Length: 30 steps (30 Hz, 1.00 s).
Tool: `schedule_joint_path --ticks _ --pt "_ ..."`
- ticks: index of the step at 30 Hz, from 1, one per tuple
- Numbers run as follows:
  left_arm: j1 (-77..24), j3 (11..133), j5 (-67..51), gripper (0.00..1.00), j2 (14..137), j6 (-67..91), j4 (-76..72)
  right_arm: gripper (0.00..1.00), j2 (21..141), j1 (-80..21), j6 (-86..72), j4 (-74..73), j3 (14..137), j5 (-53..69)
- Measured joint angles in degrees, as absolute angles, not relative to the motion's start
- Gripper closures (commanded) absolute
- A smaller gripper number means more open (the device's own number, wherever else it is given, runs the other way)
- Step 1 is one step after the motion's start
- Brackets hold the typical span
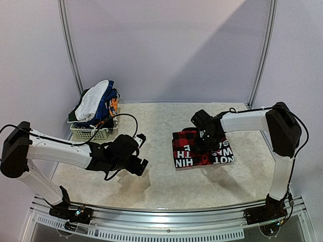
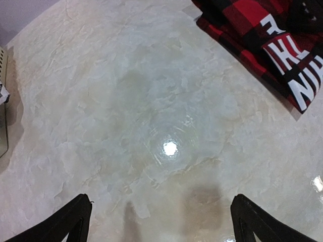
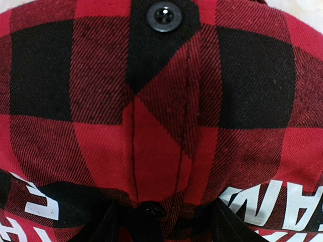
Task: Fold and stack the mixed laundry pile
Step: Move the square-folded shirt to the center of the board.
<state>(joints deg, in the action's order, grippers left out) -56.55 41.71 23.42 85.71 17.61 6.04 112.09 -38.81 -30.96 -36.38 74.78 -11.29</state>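
The red-and-black plaid shirt [image 1: 202, 149] lies folded flat right of the table's centre, its white lettering facing up; its corner also shows in the left wrist view [image 2: 262, 35]. My right gripper [image 1: 206, 136] presses down on its middle. In the right wrist view the jaws [image 3: 164, 214] stand partly apart, with a ridge of the button placket [image 3: 161, 126] bunched between them. The rest of the mixed laundry pile [image 1: 97, 103], white and blue cloth, is heaped in the basket at the back left. My left gripper [image 1: 140, 152] [image 2: 161, 201] hovers wide open over bare table, left of the shirt.
The white lattice basket [image 1: 91, 132] stands by the left wall, and its edge shows in the left wrist view [image 2: 3, 101]. Metal posts [image 1: 70, 50] rise at the back corners. The marble-look tabletop [image 1: 151, 181] ends at a metal rail near the arm bases.
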Motion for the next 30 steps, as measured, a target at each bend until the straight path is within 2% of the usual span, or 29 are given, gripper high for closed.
schedule_joint_path --ticks 11,30 --pt "-56.55 41.69 23.42 0.02 85.71 17.58 5.65 0.39 114.89 -31.35 -28.62 -35.24 78.85 -10.35" --pt "-56.55 40.16 23.42 0.02 84.31 17.67 5.30 0.39 129.75 -15.46 -18.96 -44.23 103.90 -10.35"
